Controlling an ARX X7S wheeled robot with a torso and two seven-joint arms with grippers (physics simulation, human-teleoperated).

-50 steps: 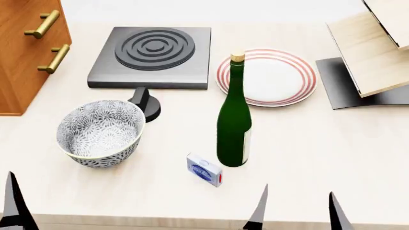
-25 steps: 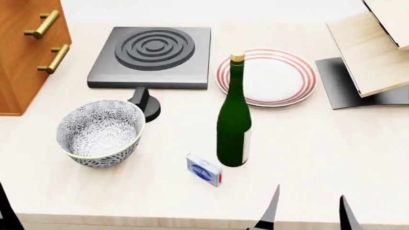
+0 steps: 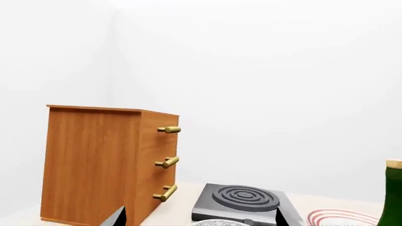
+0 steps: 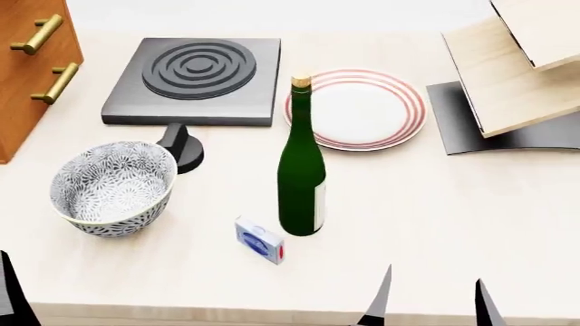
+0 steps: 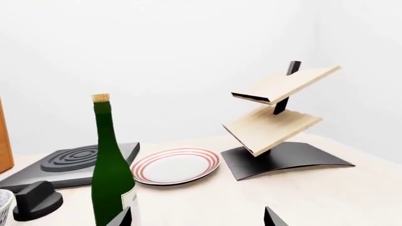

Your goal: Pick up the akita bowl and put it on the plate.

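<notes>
- On the pale wooden table (image 4: pixel 453 204), near the left front corner, the akita bowl (image 4: pixel 113 188) stands upright and empty, with no gripper touching it.
- Just behind the bowl to its right lies a black knob (image 4: pixel 182 146), in front of the grey square burner (image 4: pixel 192 80).
- The plate (image 4: pixel 355 109) with red rings lies flat to the right of the burner, well apart from the bowl; nothing rests on it.
- A green wine bottle (image 4: pixel 301 170) with a cork stands upright between bowl and plate; a small blue-and-white box (image 4: pixel 260 240) lies just in front of its base.
- A wooden drawer cabinet (image 4: pixel 27 61) with brass handles is at far left; a tilted two-shelf wooden rack (image 4: pixel 517 68) on a black base is at far right.
- Right gripper (image 4: pixel 428 307): two dark fingertips at the near table edge, spread apart, holding nothing.
- Left gripper (image 3: pixel 199 217): its finger tips show in the wrist view, set wide apart, nothing between them.
</notes>
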